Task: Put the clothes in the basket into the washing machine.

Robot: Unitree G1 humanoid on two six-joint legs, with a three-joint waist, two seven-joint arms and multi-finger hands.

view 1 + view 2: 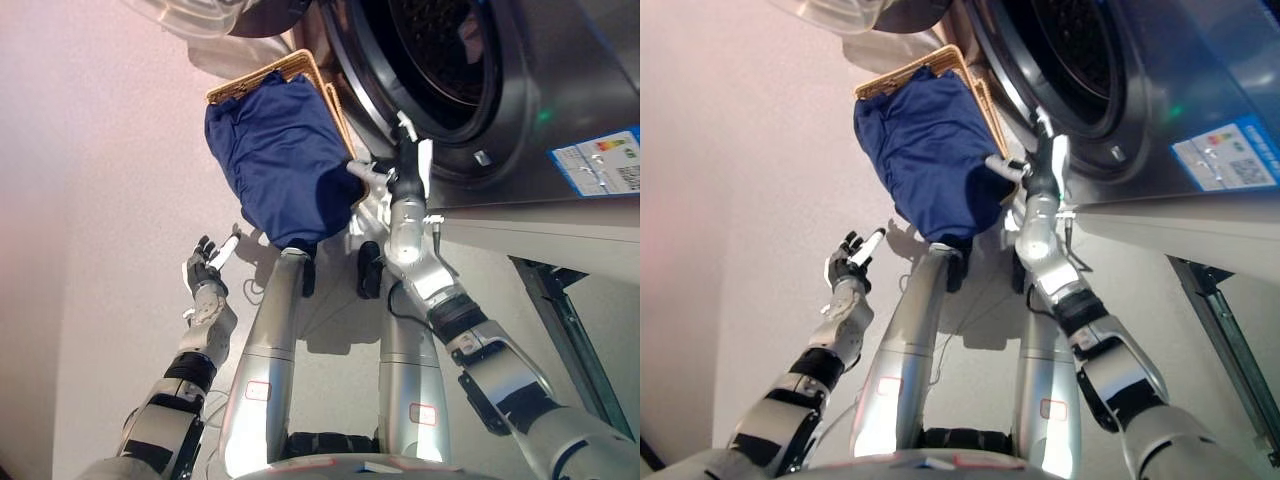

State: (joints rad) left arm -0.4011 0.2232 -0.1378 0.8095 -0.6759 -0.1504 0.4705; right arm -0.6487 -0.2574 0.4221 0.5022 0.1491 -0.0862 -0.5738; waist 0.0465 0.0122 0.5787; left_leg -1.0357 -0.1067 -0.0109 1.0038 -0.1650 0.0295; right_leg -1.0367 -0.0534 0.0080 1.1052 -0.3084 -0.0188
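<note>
Open beside blue cloth [285, 160] at its 3 o'clock edge, right robot hand [385, 172] hasn't loaded it; cloth lies over basket [262, 80], washer [470, 90] drum empty-looking, left robot hand [207, 268] open, idle.

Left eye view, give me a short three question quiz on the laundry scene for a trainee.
1. True or false: the washing machine door is open.
2. What colour is the cloth lying over the basket? A red, B dark blue, C white.
3. Which hand is nearer the cloth, the left hand or the right hand?

Key: 1 true, the drum shows. 2 B. 3 the right hand, at the cloth's edge by the drum opening; the left hand hangs open, apart from it.
</note>
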